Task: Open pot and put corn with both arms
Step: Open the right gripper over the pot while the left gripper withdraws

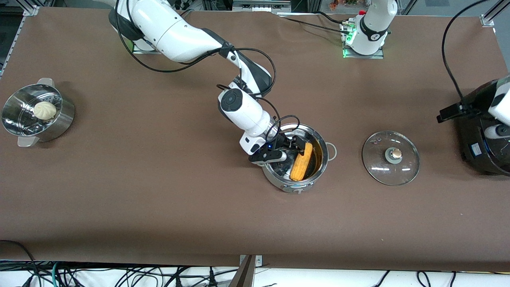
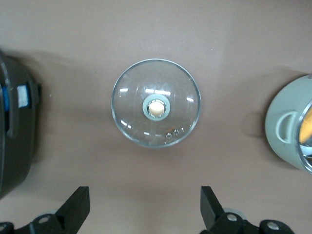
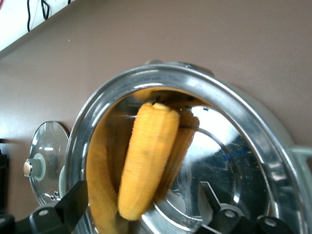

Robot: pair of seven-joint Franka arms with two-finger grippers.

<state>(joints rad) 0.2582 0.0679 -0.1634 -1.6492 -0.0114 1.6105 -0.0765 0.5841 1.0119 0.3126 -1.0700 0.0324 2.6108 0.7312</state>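
One corn cob (image 1: pixel 301 163) is lying inside the open pot (image 1: pixel 318 172), long axis running from the robots' side down toward the front camera, leaning against the wall. The right pincer (image 1: pixel 290 148) is hovering over the pot, fingers spread, released. The left pincer (image 2: pixel 145 207) is hanging spread over the glass lid (image 1: pixel 391 158), which is resting on the bench (image 1: pixel 159 191) beside the pot, toward the left arm's end.

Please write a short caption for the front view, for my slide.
Right claw over the open pot, corn inside; lid rests beside it.
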